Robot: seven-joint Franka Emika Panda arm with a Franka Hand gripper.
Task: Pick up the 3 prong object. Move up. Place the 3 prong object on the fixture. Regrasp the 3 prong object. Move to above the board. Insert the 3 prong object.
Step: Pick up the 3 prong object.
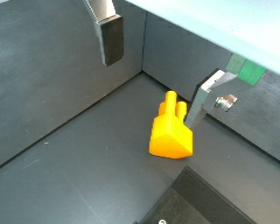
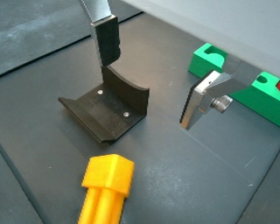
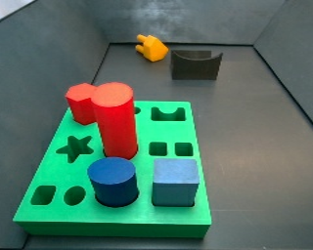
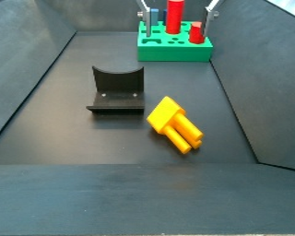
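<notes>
The dark grey floor (image 4: pixel 64 120) carries the 3 prong object (image 4: pixel 173 123) at frame centre, the fixture (image 4: pixel 115 89) beside it, the board (image 4: pixel 175 48) at top; the pincer (image 2: pixel 152 79) hangs empty above.

**No readable text in any view**

No letters, numbers, brand marks or signs can be read on the board (image 3: pixel 67 200), the 3 prong object (image 4: pixel 173 123), the fixture (image 4: pixel 114 90) or the dark floor and walls around the fixture; the gripper (image 2: pixel 149 77), hanging with its fingers spread wide above the floor, also carries no legible marking, and its silver plates and dark pads are plain.
</notes>
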